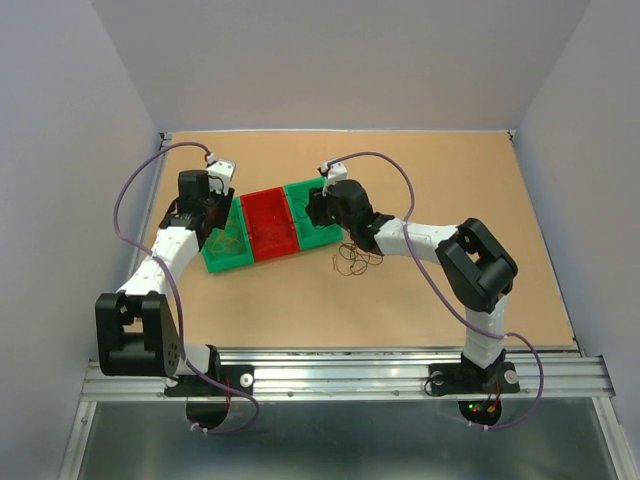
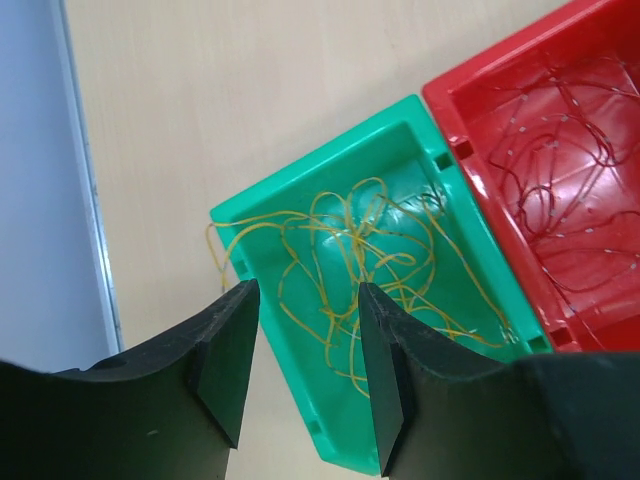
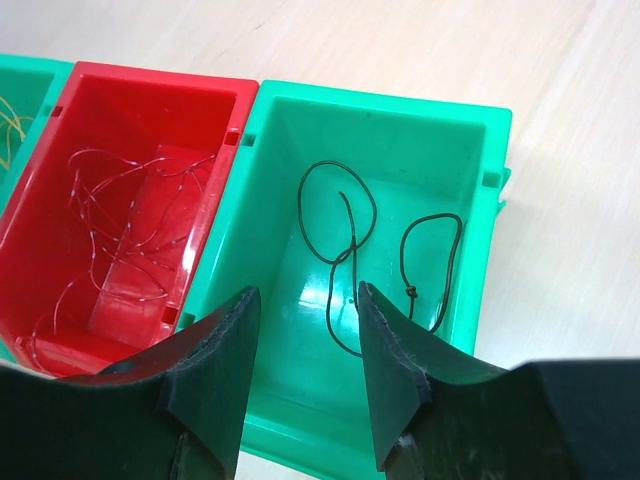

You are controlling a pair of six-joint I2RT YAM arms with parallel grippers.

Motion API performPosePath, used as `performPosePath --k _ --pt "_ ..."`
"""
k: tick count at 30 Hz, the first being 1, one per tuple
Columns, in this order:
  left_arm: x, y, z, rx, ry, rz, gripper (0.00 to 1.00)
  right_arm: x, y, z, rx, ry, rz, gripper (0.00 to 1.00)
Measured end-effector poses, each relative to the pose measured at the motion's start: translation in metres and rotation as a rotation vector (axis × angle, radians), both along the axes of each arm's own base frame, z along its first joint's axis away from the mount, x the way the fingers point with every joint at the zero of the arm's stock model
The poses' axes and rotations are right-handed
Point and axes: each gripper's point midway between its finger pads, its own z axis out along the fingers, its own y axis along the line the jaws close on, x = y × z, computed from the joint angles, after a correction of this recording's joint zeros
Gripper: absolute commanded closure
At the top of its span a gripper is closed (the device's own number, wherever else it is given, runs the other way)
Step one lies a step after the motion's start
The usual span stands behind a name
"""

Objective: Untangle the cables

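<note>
Right gripper (image 3: 307,300) gapes empty; featherlight, springy cables (image 1: 355,260) just in front of it look best pinched at an outer loop.

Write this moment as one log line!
left gripper: open, above yellow wire | right gripper: open, above black wire | table: small tangle

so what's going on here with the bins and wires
Looks like wire sorting. The left gripper hangs open over the left green bin of yellow wires. The right gripper hangs open over the right green bin, which holds one dark wire. The red bin between them holds thin wires. A small tangle lies on the table.
</note>
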Motion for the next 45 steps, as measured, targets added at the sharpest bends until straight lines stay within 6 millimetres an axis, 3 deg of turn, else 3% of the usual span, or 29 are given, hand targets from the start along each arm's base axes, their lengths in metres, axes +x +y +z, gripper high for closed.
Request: performPosePath --k 4,5,11,15,18,21,29,33,35,38,42,45 --pt "-0.003 -0.008 -0.003 0.008 0.017 -0.019 0.39 -0.002 0.001 -0.002 0.005 0.004 0.007 0.44" --pt "-0.003 -0.008 -0.002 0.012 0.014 -0.014 0.34 -0.004 -0.001 -0.006 0.001 0.011 0.009 0.41" --pt "-0.002 0.007 0.005 0.028 -0.03 0.043 0.26 -0.016 -0.009 -0.022 -0.018 0.046 0.014 0.36" --pt "-0.005 0.031 0.011 0.018 -0.073 0.107 0.25 -0.024 -0.016 -0.013 -0.005 0.038 0.015 0.34" --pt "-0.009 0.055 0.012 0.004 -0.089 0.159 0.26 -0.028 -0.02 0.006 0.023 0.007 0.014 0.33" --pt "-0.011 0.071 0.008 -0.008 -0.085 0.184 0.33 -0.033 -0.027 0.024 0.048 -0.028 0.004 0.33" --pt "-0.008 0.063 -0.033 -0.05 0.03 0.127 0.38 -0.043 -0.043 0.034 0.055 -0.051 -0.024 0.33" --pt "-0.001 0.062 -0.035 -0.061 0.02 0.102 0.49 -0.044 -0.049 0.032 0.046 -0.053 -0.041 0.33" --pt "0.005 0.062 -0.036 -0.064 0.02 0.094 0.65 -0.046 -0.051 0.032 0.045 -0.054 -0.043 0.33" --pt "0.013 0.064 -0.04 -0.06 0.025 0.089 0.78 -0.045 -0.053 0.035 0.048 -0.058 -0.048 0.33" --pt "0.008 0.063 -0.054 -0.065 0.077 0.09 0.83 -0.045 -0.054 0.037 0.053 -0.067 -0.051 0.33" --pt "0.007 0.063 -0.054 -0.065 0.079 0.09 0.84 -0.046 -0.055 0.035 0.049 -0.065 -0.051 0.33"
